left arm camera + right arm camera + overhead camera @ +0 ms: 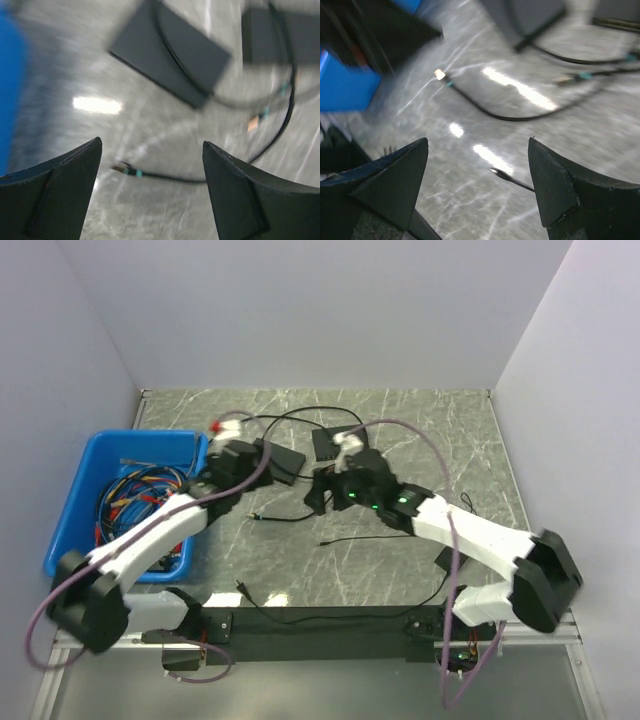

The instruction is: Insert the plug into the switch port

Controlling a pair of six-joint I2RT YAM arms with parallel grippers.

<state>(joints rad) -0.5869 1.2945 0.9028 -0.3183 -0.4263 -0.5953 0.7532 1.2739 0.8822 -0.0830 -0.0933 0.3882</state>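
Visibly teal-banded, the tiny plug [121, 168] ends a black cable [170, 176].

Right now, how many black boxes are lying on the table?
2. The left box lies mid-table, right of the blue bin. The right box sits beside it, slightly farther back. The arms could be hiding another.
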